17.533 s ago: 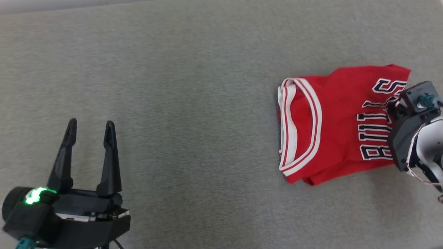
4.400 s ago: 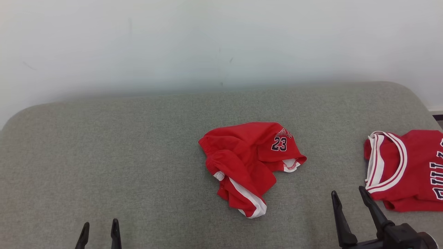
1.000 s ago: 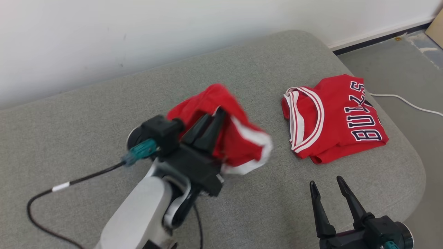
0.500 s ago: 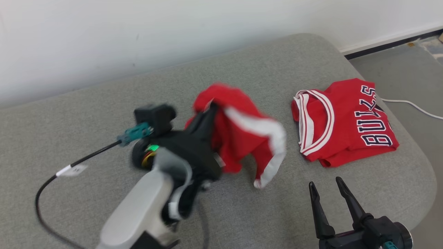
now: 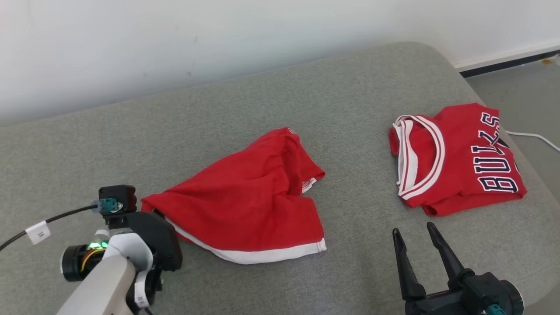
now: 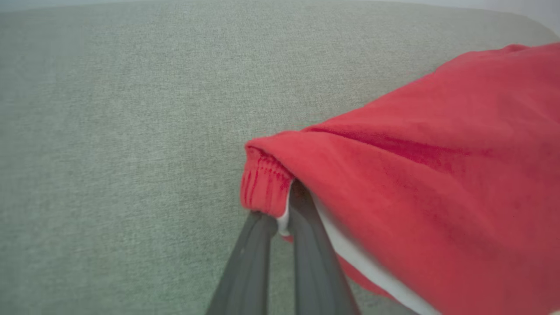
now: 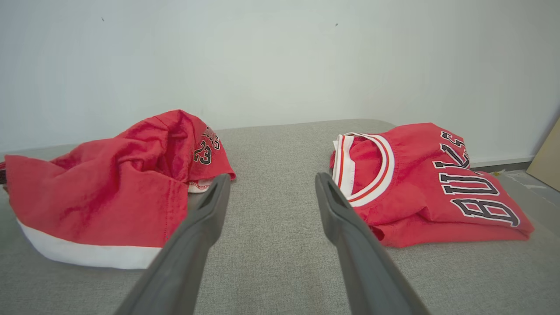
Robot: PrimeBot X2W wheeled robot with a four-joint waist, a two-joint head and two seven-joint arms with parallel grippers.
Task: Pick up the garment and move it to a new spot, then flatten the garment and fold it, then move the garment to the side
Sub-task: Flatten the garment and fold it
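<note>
Firmly left pincer (image 6: pixel 284 210) clamps the red shorts (image 5: pixel 245 205) by the waistband; right pincer (image 5: pixel 413 228) gapes empty.

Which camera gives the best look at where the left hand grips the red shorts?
Left wrist view: the left hand is shut on the ribbed waistband corner of the red shorts, close up. In the head view its housing covers the pinch. The right wrist view puts that corner at its far left edge.

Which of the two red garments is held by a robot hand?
The red shorts with a white hem band, not the folded red BULLS jersey: the left hand is shut on their ribbed waistband, while the jersey lies untouched.
</note>
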